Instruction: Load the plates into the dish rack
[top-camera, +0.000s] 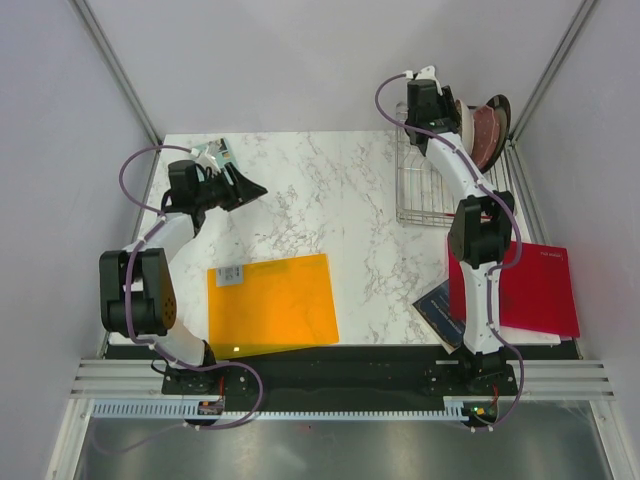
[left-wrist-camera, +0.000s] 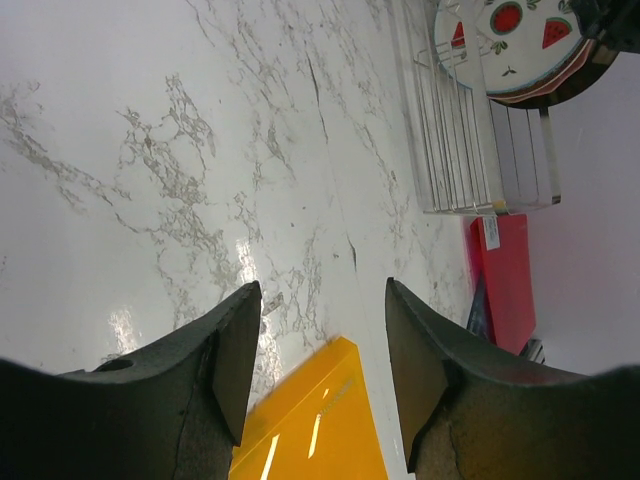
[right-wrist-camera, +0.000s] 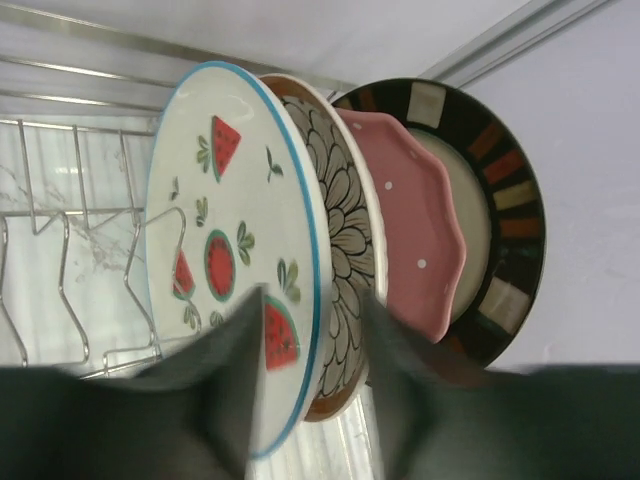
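Right arm's stretched to the far right corner of the marble table (top-camera: 330, 190), right gripper (right-wrist-camera: 312, 318) spread around the plates (right-wrist-camera: 225, 190); left gripper (left-wrist-camera: 322, 298) hangs wide apart.

Glossy plates (right-wrist-camera: 240, 250), metal-wire dish rack (left-wrist-camera: 470, 140)

Top view overhead; left wrist low, far — right wrist close; all share dish rack (top-camera: 428, 190).

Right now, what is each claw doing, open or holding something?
Left claw: open, holding nothing.
Right claw: open, astride rims of the plates.
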